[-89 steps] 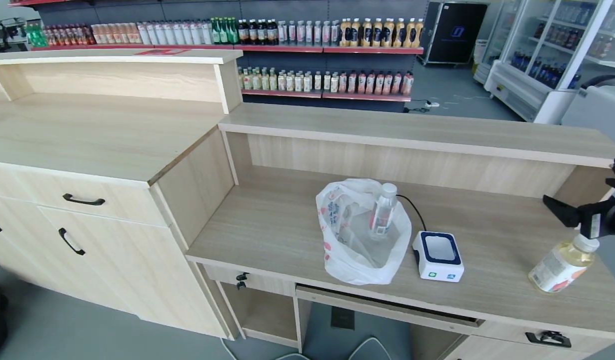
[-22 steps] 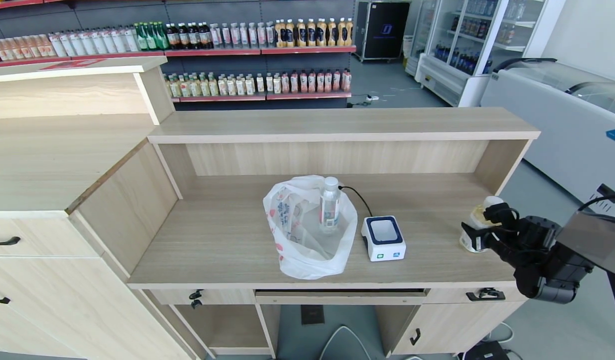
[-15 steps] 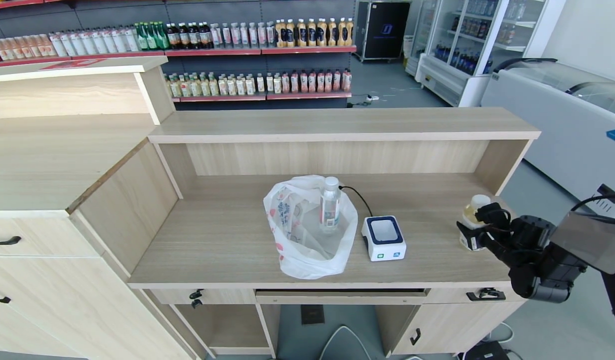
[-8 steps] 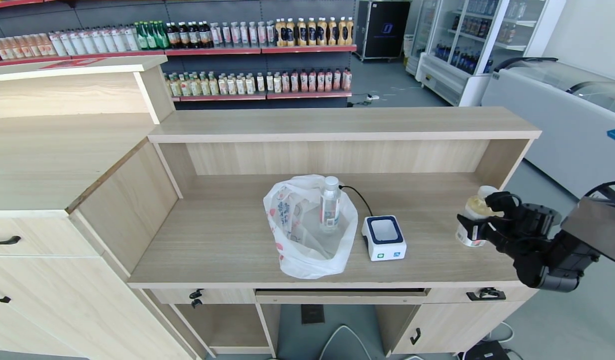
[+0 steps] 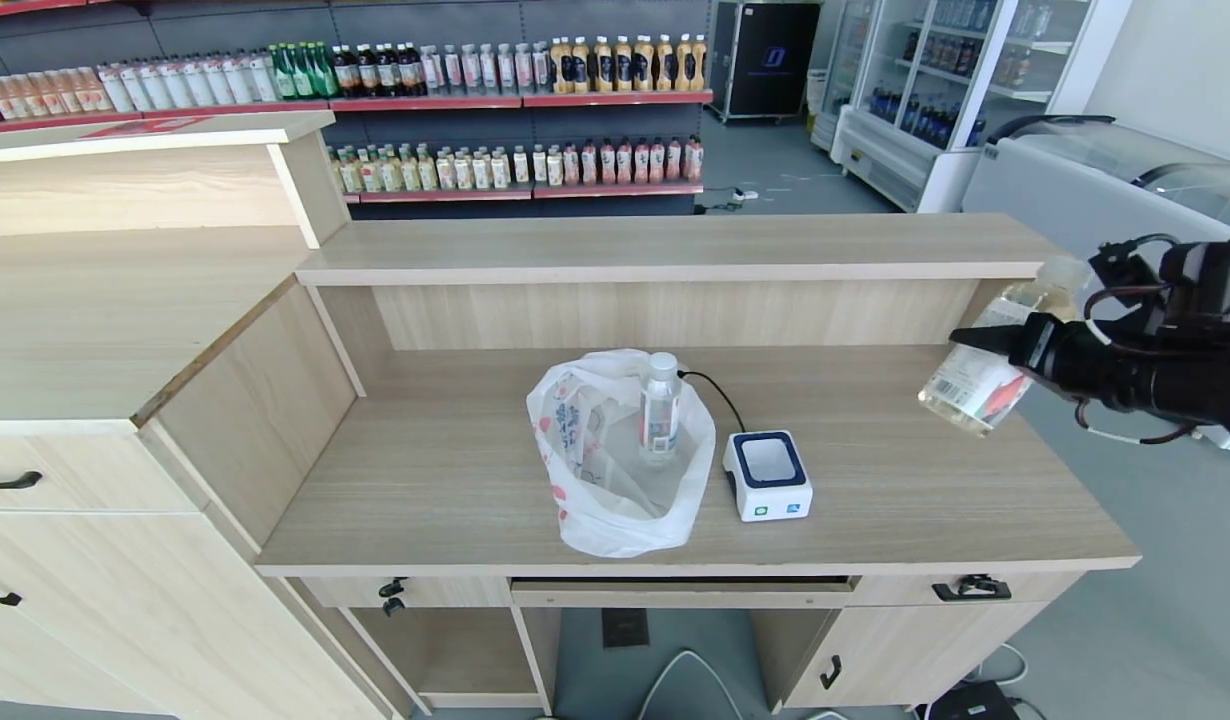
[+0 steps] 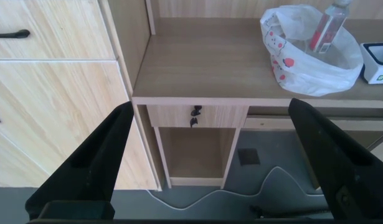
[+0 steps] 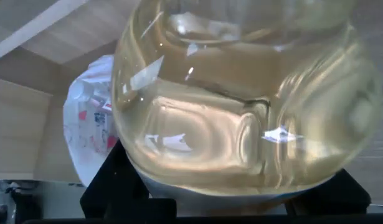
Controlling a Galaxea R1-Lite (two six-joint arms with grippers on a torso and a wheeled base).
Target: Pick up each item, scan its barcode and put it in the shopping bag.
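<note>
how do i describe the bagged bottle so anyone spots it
On the lower wooden counter, find the white plastic shopping bag left of the small white scanner. The clear bottle stands upright inside it, white-capped, unlike the yellowish bottle held tilted in the right gripper above the counter's right end.

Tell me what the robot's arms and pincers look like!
They are all black. The left pincer has two wide, flat fingers that narrow like wedges. The right arm is a chunky, rounded tube with thin black cables looping around its wrist. The right pincer ends in slimmer dark fingers.
</note>
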